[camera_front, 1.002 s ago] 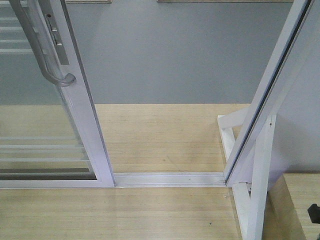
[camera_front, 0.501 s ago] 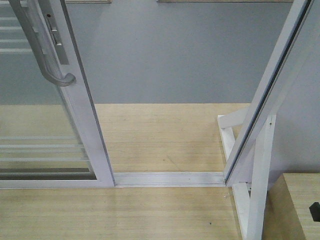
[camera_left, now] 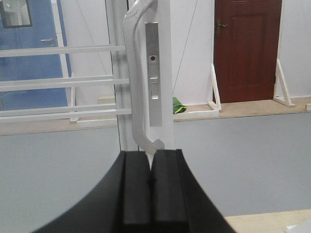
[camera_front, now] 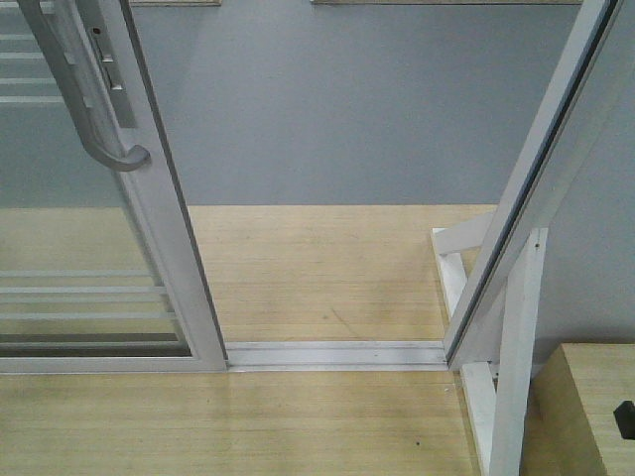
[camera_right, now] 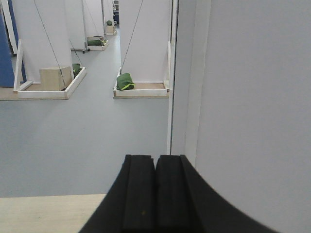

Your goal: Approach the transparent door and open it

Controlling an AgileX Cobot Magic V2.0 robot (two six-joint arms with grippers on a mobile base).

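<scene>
Nothing moved: 1 transparent door point(camera_front: 149, 228), apparently slid aside.

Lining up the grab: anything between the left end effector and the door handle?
No. In the left wrist view, the shut left end effector sits just below the handle, nothing between them.

Grey floor point(camera_front: 347, 99) beyond pale wood flooring point(camera_front: 317, 268); dark red door point(camera_left: 247, 48).

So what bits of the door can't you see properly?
- Handle top: cut off by the front view's upper edge.
- Handle's lower end: partly behind the shut left claw in the left wrist view.
- Lock state: too small to tell.
</scene>
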